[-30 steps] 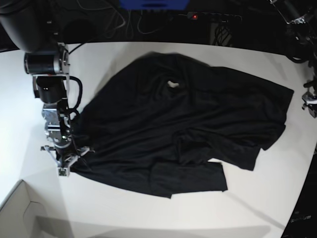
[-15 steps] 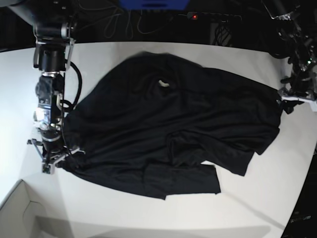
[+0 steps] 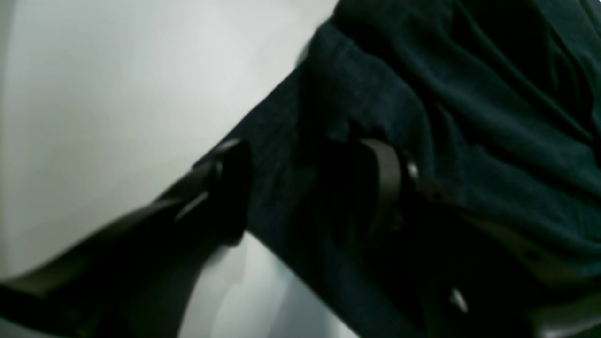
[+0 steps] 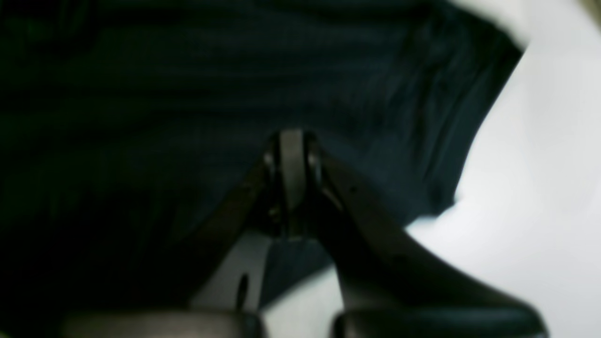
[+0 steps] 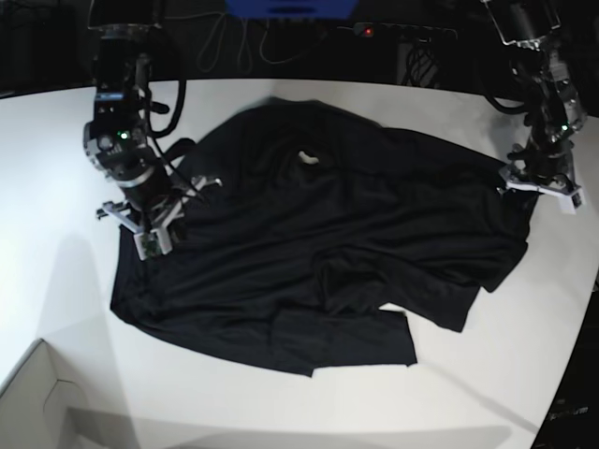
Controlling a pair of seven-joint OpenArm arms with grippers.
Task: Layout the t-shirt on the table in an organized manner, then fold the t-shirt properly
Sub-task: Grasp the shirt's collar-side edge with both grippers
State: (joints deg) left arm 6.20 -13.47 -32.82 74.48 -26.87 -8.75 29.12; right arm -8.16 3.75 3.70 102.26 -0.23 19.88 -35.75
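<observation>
The t-shirt [image 5: 318,253] lies crumpled across the middle of the table [image 5: 56,281], rumpled toward the near hem, with one flap doubled over at the front; layout is not finished, so folding cannot start yet by my reading. The right gripper [image 5: 150,224] is raised above the garment on the base view's left; in its wrist view the jaws are pressed fully together with dark cloth all around the tips [image 4: 292,188], but whether fabric is actually pinched between them I cannot tell. The left gripper [image 5: 540,185] is at the opposite edge, jaws standing apart with a ridge of cloth [image 3: 305,178] running between the two fingers [image 3: 382,183], not yet clamped. Judgement: the step in hand is a two-point spread. To do it well, close the left jaws on that ridge, taking a single layer if possible, then draw both arms apart in line, low over the table, so the cloth slides flat instead of lifting into new folds. Keep tension even; a slip on either side would leave the shirt skewed. Afterwards the doubled front flap needs its own pull.
</observation>
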